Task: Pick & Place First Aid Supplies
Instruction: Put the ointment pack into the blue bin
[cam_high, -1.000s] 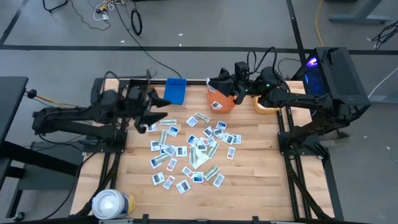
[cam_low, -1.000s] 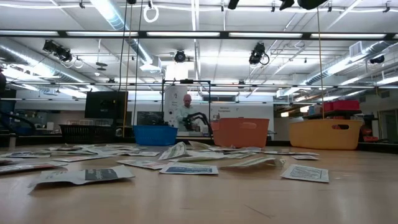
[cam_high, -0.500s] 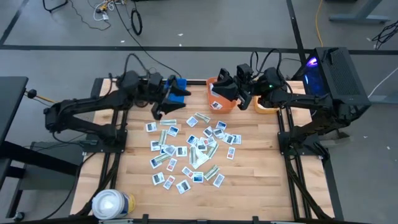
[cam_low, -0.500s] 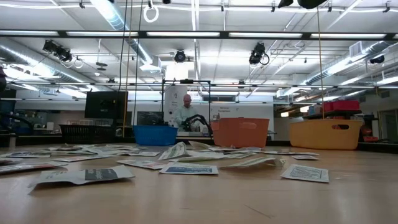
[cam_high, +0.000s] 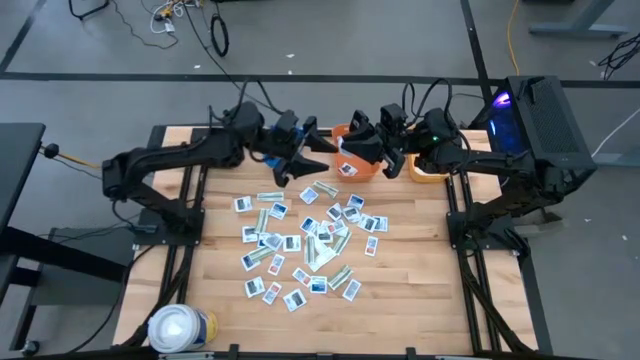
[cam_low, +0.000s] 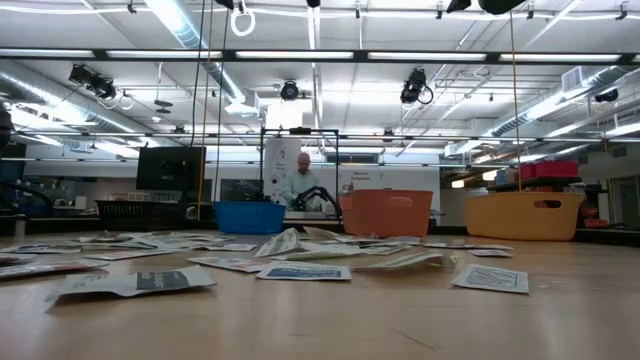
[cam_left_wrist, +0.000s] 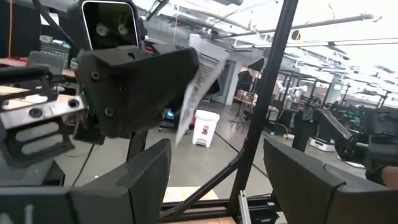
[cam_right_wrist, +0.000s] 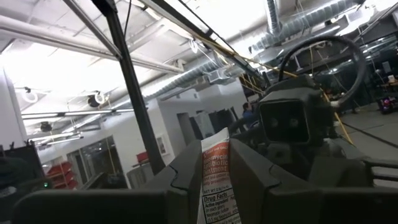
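The left arm reaches from the table's left side across its far edge, stretched almost straight; the left gripper (cam_high: 318, 146) hangs raised at the far middle, its fingers (cam_left_wrist: 149, 163) spread wide apart; the right arm bends in from the right, and the right gripper (cam_high: 352, 150) faces the left one, nearly meeting it, its fingers (cam_right_wrist: 249, 177) closed on a white packet (cam_right_wrist: 217, 180)

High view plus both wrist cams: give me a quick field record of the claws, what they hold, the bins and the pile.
left claw: open, empty, raised at the bins between blue and orange
right claw: shut on a packet with red print, over the orange bin
blue bin: mostly hidden from above by the left arm
yellow bin: under the right arm
loose packets: scattered mid-table
white-lidded tub: near corner, left side
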